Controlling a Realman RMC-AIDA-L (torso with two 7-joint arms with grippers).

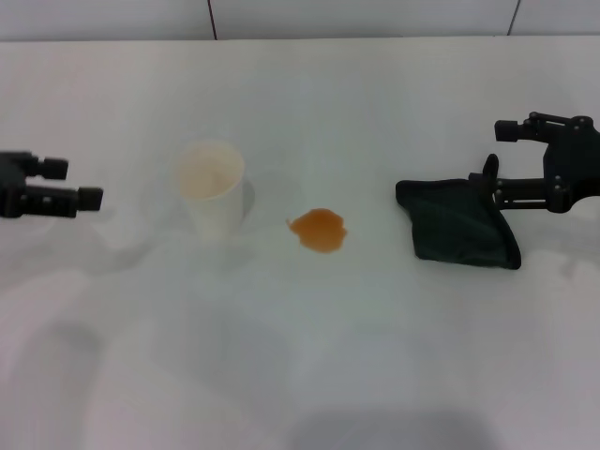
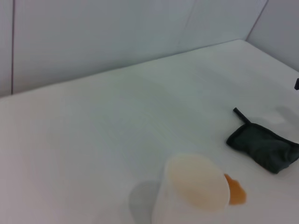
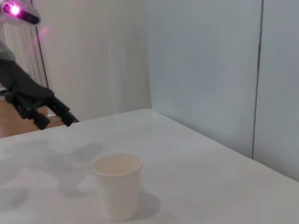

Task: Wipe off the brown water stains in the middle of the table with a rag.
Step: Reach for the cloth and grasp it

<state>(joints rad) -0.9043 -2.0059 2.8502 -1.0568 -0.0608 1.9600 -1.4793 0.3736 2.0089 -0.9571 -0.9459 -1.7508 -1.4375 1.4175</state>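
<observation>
The brown water stains (image 1: 320,230) are one orange-brown blotch in the middle of the white table (image 1: 309,356); in the left wrist view the blotch (image 2: 236,192) peeks out beside the cup. The dark green-black rag (image 1: 459,225) lies flat to the right of it, also seen as the rag (image 2: 264,147). My right gripper (image 1: 493,155) hovers open at the rag's far right edge, its lower finger (image 1: 489,180) above the cloth. My left gripper (image 1: 84,184) is open at the far left, holding nothing.
A white paper cup (image 1: 214,192) stands upright just left of the stain, seen too as the cup (image 2: 196,189) and the cup (image 3: 117,184). A wall borders the table's far edge. The left arm (image 3: 37,105) shows beyond the cup.
</observation>
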